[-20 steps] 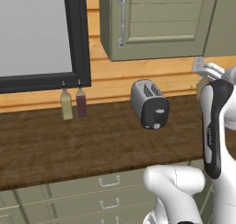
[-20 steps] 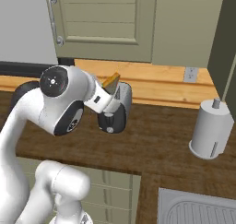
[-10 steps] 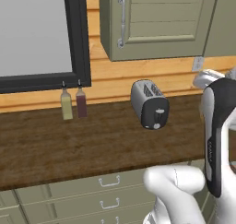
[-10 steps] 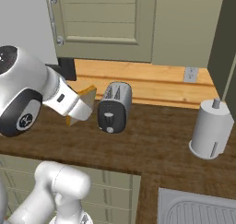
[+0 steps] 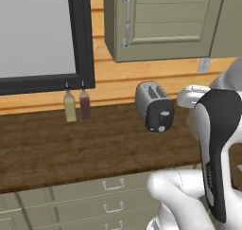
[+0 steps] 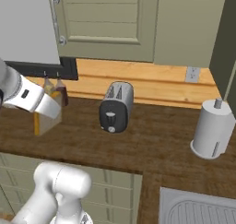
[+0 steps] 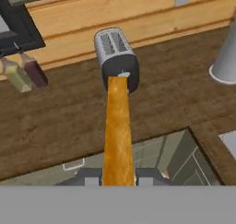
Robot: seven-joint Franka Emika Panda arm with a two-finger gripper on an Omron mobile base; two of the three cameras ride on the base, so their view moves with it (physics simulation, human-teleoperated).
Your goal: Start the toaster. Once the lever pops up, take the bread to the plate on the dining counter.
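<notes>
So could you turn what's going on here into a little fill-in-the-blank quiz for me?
1. The gripper holds a slice of ____.
2. The toaster has ____ slots on top.
3. Two small ____ stand below the black-framed window.
4. The paper towel roll stands to the toaster's ____ in the right base view.

Missing words: bread; two; bottles; right

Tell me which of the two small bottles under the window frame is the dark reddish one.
It is the bottle nearer the toaster: the dark reddish bottle stands right beside the pale yellow-green bottle, which is farther from the toaster.
</notes>
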